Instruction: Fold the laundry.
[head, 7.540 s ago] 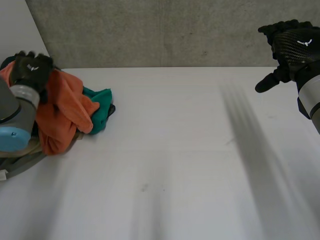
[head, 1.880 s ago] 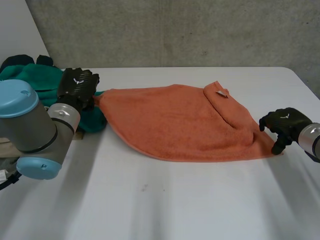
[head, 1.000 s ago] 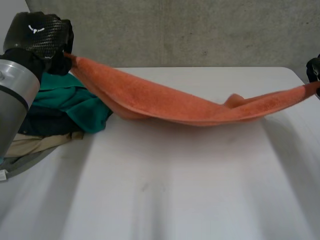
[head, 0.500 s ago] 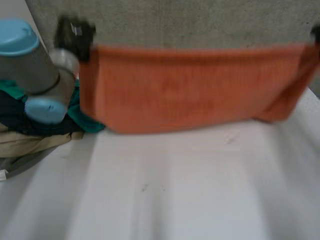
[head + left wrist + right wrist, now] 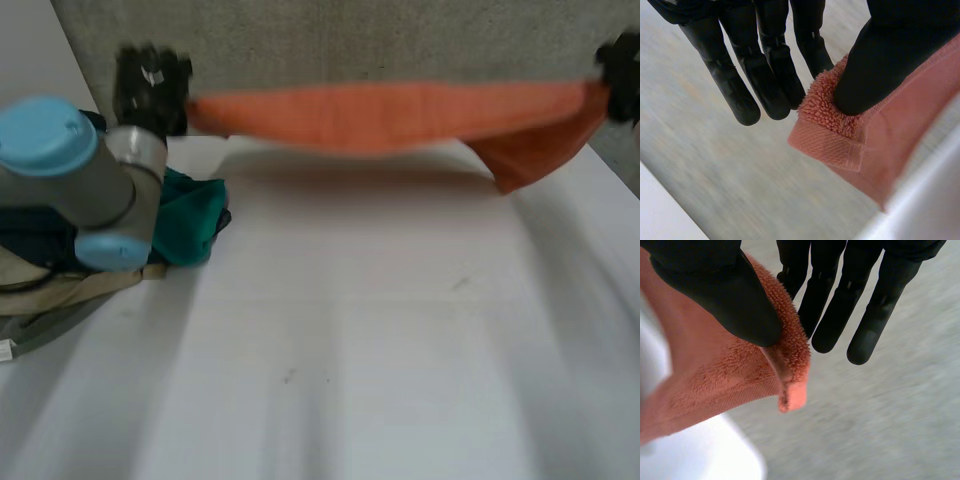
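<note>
Orange terry towel (image 5: 390, 115) hangs, apparently taut, corners pinched by left hand (image 5: 150, 85), right hand (image 5: 622, 68).

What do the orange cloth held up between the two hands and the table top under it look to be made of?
Orange cloth: looks like terry towelling, probably cotton. It has a fuzzy looped pile and a flat woven hem band at the corner, and the finish is matte.
Table: a smooth, hard white top, perhaps laminate or painted board. It has a faint sheen and a few small marks.
</note>
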Robot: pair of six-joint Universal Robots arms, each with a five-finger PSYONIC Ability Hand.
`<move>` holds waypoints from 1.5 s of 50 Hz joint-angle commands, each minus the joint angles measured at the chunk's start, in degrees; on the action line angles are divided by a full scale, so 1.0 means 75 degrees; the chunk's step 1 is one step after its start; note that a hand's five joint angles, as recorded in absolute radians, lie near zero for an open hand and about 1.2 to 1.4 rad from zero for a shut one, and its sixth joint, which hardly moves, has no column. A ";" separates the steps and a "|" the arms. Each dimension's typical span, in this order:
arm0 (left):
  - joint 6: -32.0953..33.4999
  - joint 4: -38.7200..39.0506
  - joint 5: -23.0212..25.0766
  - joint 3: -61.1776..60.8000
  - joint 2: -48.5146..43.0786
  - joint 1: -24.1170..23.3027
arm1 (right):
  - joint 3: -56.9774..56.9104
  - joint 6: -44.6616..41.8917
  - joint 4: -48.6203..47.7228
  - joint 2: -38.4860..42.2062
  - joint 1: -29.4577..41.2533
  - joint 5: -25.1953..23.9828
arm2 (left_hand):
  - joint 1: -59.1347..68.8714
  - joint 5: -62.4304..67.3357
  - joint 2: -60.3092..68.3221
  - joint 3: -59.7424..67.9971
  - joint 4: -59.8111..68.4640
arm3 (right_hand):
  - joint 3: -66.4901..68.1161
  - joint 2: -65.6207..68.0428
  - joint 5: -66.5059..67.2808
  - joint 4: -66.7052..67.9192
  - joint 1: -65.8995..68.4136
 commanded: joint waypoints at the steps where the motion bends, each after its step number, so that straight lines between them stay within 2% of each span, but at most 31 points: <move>1: 0.0037 -0.0850 0.0101 -0.1799 0.0074 -0.0019 | 0.1283 -0.0672 0.1254 0.0308 -0.0035 -0.0459 | 0.1782 0.1920 0.1492 0.1514 0.1481 | 0.1549 0.1712 0.1534 0.1512 0.2153; 4: 0.0084 -0.1904 0.0089 -0.2385 0.0647 -0.0008 | 0.1589 -0.1153 0.1935 0.0202 -0.0070 -0.0447 | 0.1782 0.1920 0.1492 0.1514 0.1481 | 0.1549 0.1712 0.1534 0.1512 0.2153; 5: 0.0084 -0.2231 0.0089 -0.2526 0.0858 0.0004 | 0.1799 -0.1538 0.2540 0.0097 -0.0175 -0.0424 | 0.1782 0.1920 0.1492 0.1514 0.1481 | 0.1549 0.1712 0.1534 0.1512 0.2153; 6: 0.0084 -0.2942 0.0077 -0.2817 0.1301 0.0051 | 0.1940 -0.1774 0.2929 0.0003 -0.0280 -0.0412 | 0.1782 0.1920 0.1492 0.1514 0.1481 | 0.1549 0.1712 0.1534 0.1512 0.2153; 7: 0.0084 -0.2949 0.0077 -0.2820 0.1305 0.0051 | 0.2046 -0.1996 0.3246 -0.0102 -0.0386 -0.0377 | 0.1782 0.1920 0.1492 0.1514 0.1481 | 0.1549 0.1712 0.1534 0.1512 0.2153; 9: 0.0142 -0.4559 0.0054 -0.3404 0.2238 0.0238 | 0.2769 -0.3245 0.4928 -0.0918 -0.0958 -0.0179 | 0.1782 0.1920 0.1492 0.1514 0.1481 | 0.1549 0.1712 0.1534 0.1512 0.2153; 13: 0.0738 -0.6344 0.0124 -0.3885 0.3131 0.0414 | 0.3463 -0.4700 0.6105 -0.1694 -0.1521 -0.0037 | 0.1782 0.1920 0.1492 0.1514 0.1481 | 0.1549 0.1712 0.1534 0.1512 0.2153; 15: 0.1391 -0.7139 0.0159 -0.4084 0.3448 0.0496 | 0.3593 -0.5102 0.6109 -0.1848 -0.1710 -0.0037 | 0.1782 0.1920 0.1492 0.1514 0.1481 | 0.1549 0.1712 0.1534 0.1512 0.2153; 17: 0.1699 -0.7250 0.0171 -0.4121 0.3473 0.0497 | 0.3617 -0.5186 0.5795 -0.1896 -0.1898 0.0021 | 0.1782 0.1920 0.1492 0.1514 0.1481 | 0.1549 0.1712 0.1534 0.1512 0.2153; 21: 0.1994 -0.6760 0.0148 -0.3981 0.3392 0.0438 | 0.3512 -0.4812 0.5196 -0.1885 -0.1712 -0.0013 | 0.1782 0.1920 0.1492 0.1514 0.1481 | 0.1549 0.1712 0.1534 0.1512 0.2153; 24: 0.1877 -0.5823 0.0101 -0.3642 0.2853 0.0379 | 0.3302 -0.4182 0.4601 -0.1535 -0.1455 -0.0061 | 0.1782 0.1920 0.1492 0.1514 0.1481 | 0.1549 0.1712 0.1534 0.1512 0.2153; 28: 0.1212 -0.4699 0.0042 -0.2741 0.1987 0.0052 | 0.2857 -0.3640 0.3744 -0.0878 -0.0963 -0.0014 | 0.1782 0.1920 0.1492 0.1514 0.1481 | 0.1549 0.1712 0.1534 0.1512 0.2153; 33: 0.0600 -0.3982 0.0007 -0.1697 0.1061 -0.0148 | 0.2282 -0.3335 0.2724 -0.0233 -0.0621 0.0092 | 0.1782 0.1920 0.1492 0.1514 0.1481 | 0.1549 0.1712 0.1534 0.1512 0.2153; 39: 0.0611 -0.3244 -0.0542 -0.0233 -0.0216 -0.0242 | 0.1392 -0.3229 0.1786 0.0739 -0.0504 0.0431 | 0.1782 0.1920 0.1492 0.1514 0.1481 | 0.1549 0.1712 0.1534 0.1512 0.2153; 43: 0.0705 -0.2693 -0.0649 0.0448 -0.0862 -0.0347 | 0.0677 -0.3031 0.1364 0.1384 -0.0411 0.0572 | 0.1782 0.1920 0.1492 0.1514 0.1481 | 0.1549 0.1712 0.1534 0.1512 0.2153; 44: 0.0716 -0.2587 -0.0649 0.0542 -0.0944 -0.0371 | 0.0595 -0.2925 0.1270 0.1455 -0.0352 0.0584 | 0.1782 0.1920 0.1492 0.1514 0.1481 | 0.0402 0.0565 0.0387 0.0365 0.1007; 46: 0.0728 -0.2399 -0.0696 0.0730 -0.1109 -0.0441 | 0.0477 -0.2680 0.1094 0.1537 -0.0247 0.0619 | -0.4955 -0.4817 -0.5245 -0.5223 -0.5257 | -0.6237 -0.6074 -0.6252 -0.6275 -0.5633; 47: 0.0728 -0.2341 -0.0719 0.0742 -0.1144 -0.0476 | 0.0384 -0.2353 0.0919 0.1549 -0.0200 0.0608 | -0.7551 -0.7413 -0.7841 -0.7819 -0.7853 | -0.7784 -0.7621 -0.7799 -0.7822 -0.7180; 48: 0.0682 -0.2259 -0.0743 0.0742 -0.1133 -0.0534 | 0.0360 -0.2141 0.0825 0.1538 -0.0199 0.0607 | -0.7083 -0.6945 -0.7373 -0.7351 -0.7384 | -0.7784 -0.7621 -0.7799 -0.7822 -0.7180; 49: 0.0670 -0.2223 -0.0755 0.0719 -0.1121 -0.0558 | 0.0348 -0.1919 0.0731 0.1503 -0.0199 0.0607 | -0.7551 -0.7413 -0.7841 -0.7819 -0.7853 | -0.7784 -0.7621 -0.7799 -0.7822 -0.7180; 52: 0.0646 -0.2141 -0.0767 0.0602 -0.1051 -0.0687 | 0.0394 -0.1030 0.0648 0.1118 -0.0199 0.0631 | -0.7551 -0.7413 -0.7841 -0.7819 -0.7853 | -0.7784 -0.7621 -0.7799 -0.7822 -0.7180; 58: 0.0611 -0.2129 -0.0743 -0.0252 -0.0255 -0.0793 | 0.1050 -0.0370 0.1022 0.0097 -0.0199 0.0502 | -0.7551 -0.7413 -0.7841 -0.7819 -0.7853 | -0.7784 -0.7621 -0.7799 -0.7822 -0.7180; 61: 0.0588 -0.2106 -0.0708 -0.0838 0.0214 -0.0746 | 0.1577 -0.0393 0.1619 -0.0243 -0.0339 0.0198 | -0.7551 -0.7413 -0.7841 -0.7819 -0.7853 | -0.7784 -0.7621 -0.7799 -0.7822 -0.7180; 64: 0.0552 -0.2059 -0.0685 -0.1319 0.0484 -0.0746 | 0.2267 -0.0463 0.2414 -0.0419 -0.0865 -0.0491 | -0.7551 -0.7413 -0.7841 -0.7819 -0.7853 | -0.7784 -0.7621 -0.7799 -0.7822 -0.7180; 67: 0.0552 -0.2047 -0.0661 -0.1694 0.0684 -0.0734 | 0.2655 -0.0499 0.2675 -0.0548 -0.1218 -0.0938 | -0.7551 -0.7413 -0.7841 -0.7819 -0.7853 | -0.7784 -0.7621 -0.7799 -0.7822 -0.7180; 71: 0.0588 -0.1872 -0.0556 -0.1812 0.0684 -0.0711 | 0.3066 -0.0522 0.2512 -0.0666 -0.1780 -0.1722 | -0.7551 -0.7413 -0.7841 -0.7819 -0.7853 | -0.6342 -0.6179 -0.6357 -0.6379 -0.5738; 75: 0.0599 -0.1614 -0.0135 -0.1661 0.0579 -0.0699 | 0.2857 -0.0475 0.2196 -0.0608 -0.1840 -0.2110 | -0.7551 -0.7413 -0.7841 -0.7819 -0.7853 | -0.6560 -0.6397 -0.6575 -0.6598 -0.5956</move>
